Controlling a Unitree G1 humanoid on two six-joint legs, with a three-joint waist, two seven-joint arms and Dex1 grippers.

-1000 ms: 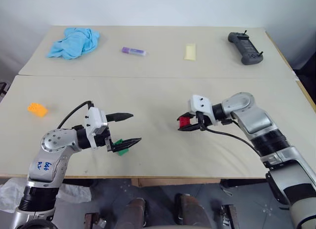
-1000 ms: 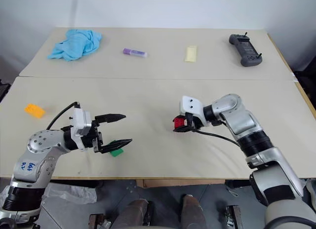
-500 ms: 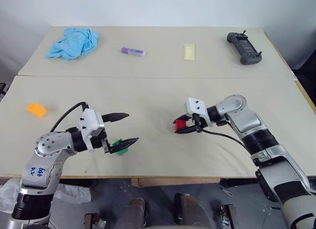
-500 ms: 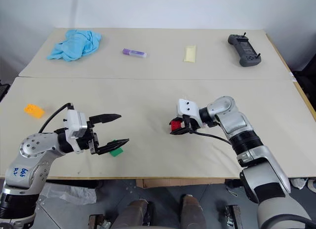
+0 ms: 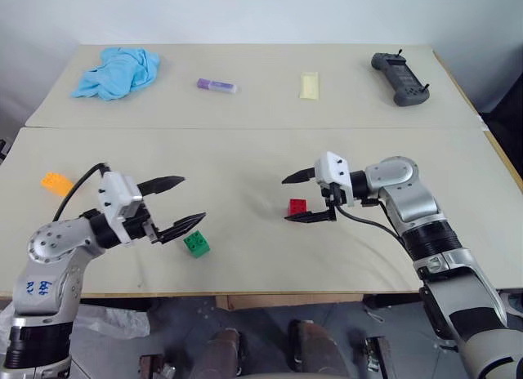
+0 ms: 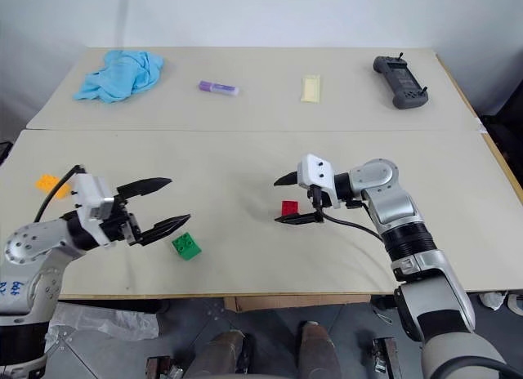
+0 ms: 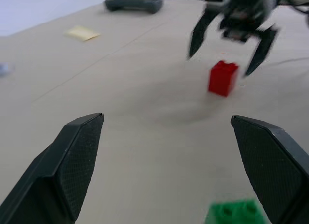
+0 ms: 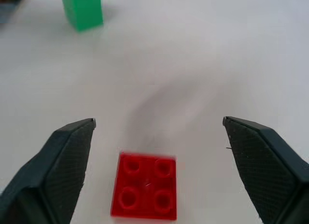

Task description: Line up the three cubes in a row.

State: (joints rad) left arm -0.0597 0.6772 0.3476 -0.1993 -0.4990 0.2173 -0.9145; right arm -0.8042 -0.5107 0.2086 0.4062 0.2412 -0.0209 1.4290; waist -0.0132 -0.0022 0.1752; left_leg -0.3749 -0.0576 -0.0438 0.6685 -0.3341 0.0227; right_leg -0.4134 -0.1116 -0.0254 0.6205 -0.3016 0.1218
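The red cube [image 5: 297, 207] rests on the table mid-right, between the spread fingers of my right gripper [image 5: 285, 200], which is open and not touching it. From the right wrist view the red cube [image 8: 145, 192] shows its studs facing up. The green cube [image 5: 196, 243] lies free near the front edge, just past the lower fingertip of my left gripper [image 5: 193, 199], which stands open and holds nothing. The orange-yellow cube [image 5: 57, 183] sits far left, apart from both grippers. In the left wrist view the red cube [image 7: 223, 78] stands beyond the green cube [image 7: 236, 212].
On the far table lie a blue cloth [image 5: 117, 70], a purple bar [image 5: 216, 86], a pale yellow bar [image 5: 308, 85] and a black controller [image 5: 400, 78]. A seam [image 5: 245, 127] divides the two tabletops.
My right gripper has opened and let go of the red cube, which now sits on the table. My left gripper drew left, uncovering the green cube.
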